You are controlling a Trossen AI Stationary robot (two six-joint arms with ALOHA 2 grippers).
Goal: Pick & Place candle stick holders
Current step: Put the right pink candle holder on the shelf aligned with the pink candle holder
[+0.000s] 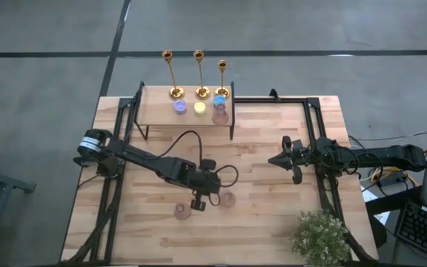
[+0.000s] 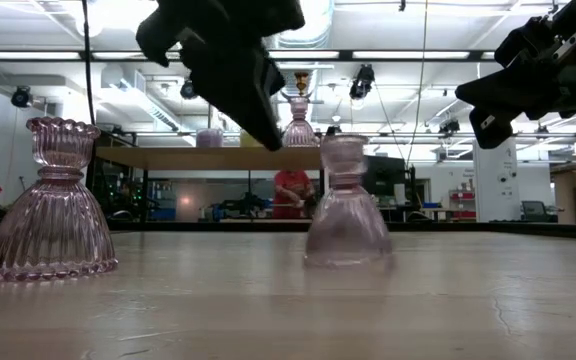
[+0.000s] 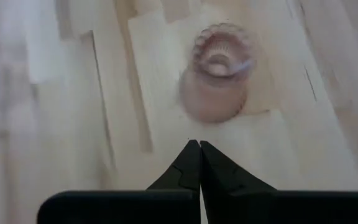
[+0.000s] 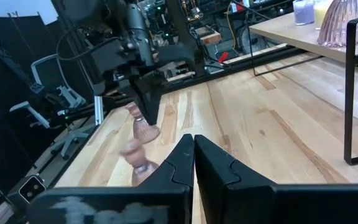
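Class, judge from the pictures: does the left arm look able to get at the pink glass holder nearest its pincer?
Probably yes. The left pincer hangs just above the pink glass holder, with another one standing near it. But its fingers are shut and must open first.

No text, label, brand, number or sign is showing clearly enough to be read in any of the views. Nothing on the table or in the room behind it is carrying legible writing.
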